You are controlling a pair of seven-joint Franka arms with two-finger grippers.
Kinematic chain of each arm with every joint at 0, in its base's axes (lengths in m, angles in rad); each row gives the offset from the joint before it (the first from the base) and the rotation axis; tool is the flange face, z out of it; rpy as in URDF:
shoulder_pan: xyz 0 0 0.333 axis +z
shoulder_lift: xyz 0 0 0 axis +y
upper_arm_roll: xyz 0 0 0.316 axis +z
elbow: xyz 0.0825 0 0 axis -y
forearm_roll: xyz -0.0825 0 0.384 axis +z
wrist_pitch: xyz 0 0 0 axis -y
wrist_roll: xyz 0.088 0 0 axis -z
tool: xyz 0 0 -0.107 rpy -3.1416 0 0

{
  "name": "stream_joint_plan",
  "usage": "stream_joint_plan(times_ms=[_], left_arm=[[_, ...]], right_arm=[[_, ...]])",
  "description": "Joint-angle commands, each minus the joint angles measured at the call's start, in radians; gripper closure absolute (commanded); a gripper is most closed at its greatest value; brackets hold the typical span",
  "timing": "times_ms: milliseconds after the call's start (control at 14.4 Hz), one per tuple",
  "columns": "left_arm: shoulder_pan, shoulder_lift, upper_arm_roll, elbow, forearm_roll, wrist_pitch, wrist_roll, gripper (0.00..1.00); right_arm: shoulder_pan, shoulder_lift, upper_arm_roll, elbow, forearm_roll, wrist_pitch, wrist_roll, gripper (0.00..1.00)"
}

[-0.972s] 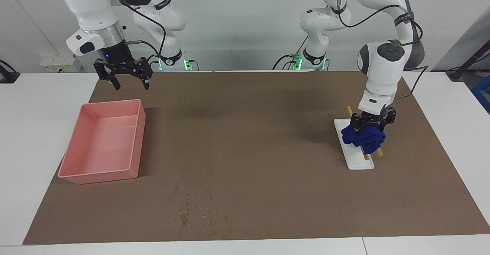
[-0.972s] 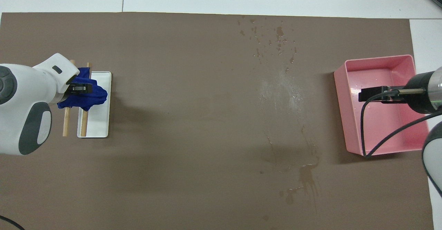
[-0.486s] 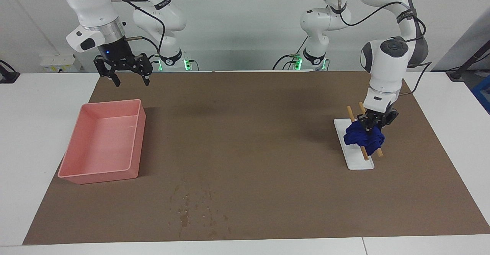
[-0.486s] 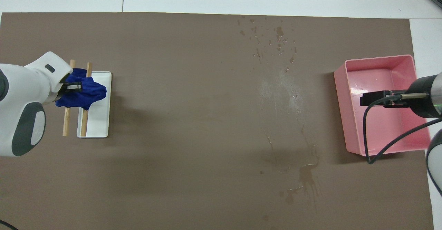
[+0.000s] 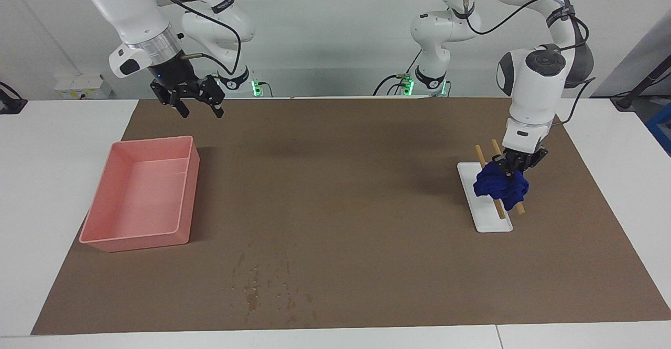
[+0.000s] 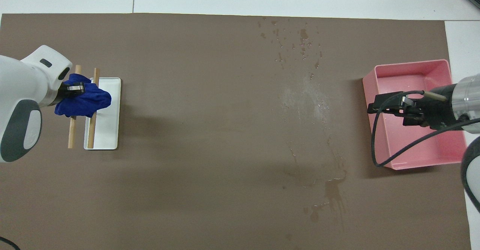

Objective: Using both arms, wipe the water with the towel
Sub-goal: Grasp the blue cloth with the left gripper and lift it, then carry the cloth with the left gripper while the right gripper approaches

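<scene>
Left gripper (image 5: 512,170) pinched on blue towel (image 5: 500,187), over white rack (image 5: 485,207) w/ two sticks. Right gripper (image 5: 199,109) fingers wide, up over mat near pink tray (image 5: 105,233). Water (image 5: 267,286) at mat edge farthest from robots.

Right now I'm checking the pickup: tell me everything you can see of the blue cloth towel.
The deep royal-blue soft towel is bunched into a crumpled lump, draped over the two wooden sticks of the white rack toward the left arm's end of the brown mat. The left gripper is shut on its top.
</scene>
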Motion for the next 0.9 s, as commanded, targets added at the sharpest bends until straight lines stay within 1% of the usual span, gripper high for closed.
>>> stream_joint_plan(times_ms=[0,139,278,416,486,555,625,763,833], left_arm=[[-0.011,0.009,0.0,0.113,-0.208,-0.122,-0.158,1.0],[-0.009,-0.012,0.0,0.129,-0.365,-0.176,-0.262,1.0],[-0.011,-0.039,-0.005,0.132,-0.474,-0.199,-0.4,1.0],[-0.011,-0.06,-0.029,0.132,-0.641,-0.199,-0.604,1.0],[-0.011,-0.071,-0.048,0.129,-0.704,-0.201,-0.69,1.0],[-0.011,-0.08,-0.083,0.123,-0.744,-0.208,-0.751,1.0],[-0.011,-0.083,-0.126,0.123,-0.758,-0.202,-0.817,1.0],[-0.011,-0.083,-0.202,0.124,-0.804,-0.153,-0.986,1.0],[-0.017,-0.083,-0.235,0.121,-0.835,-0.114,-1.034,1.0]], right_arm=[[-0.003,-0.009,0.005,-0.016,0.083,0.009,0.149,0.0],[0.038,-0.007,0.005,-0.017,0.119,0.046,0.254,0.0],[0.075,-0.004,0.005,-0.031,0.148,0.084,0.369,0.0],[0.082,-0.006,0.007,-0.045,0.197,0.112,0.459,0.0],[0.082,-0.006,0.007,-0.047,0.24,0.114,0.51,0.0],[0.082,-0.004,0.007,-0.051,0.279,0.121,0.56,0.0],[0.085,-0.004,0.007,-0.065,0.312,0.155,0.614,0.0],[0.138,-0.003,0.007,-0.094,0.385,0.26,0.747,0.0],[0.17,0.002,0.007,-0.105,0.399,0.322,0.818,0.0]])
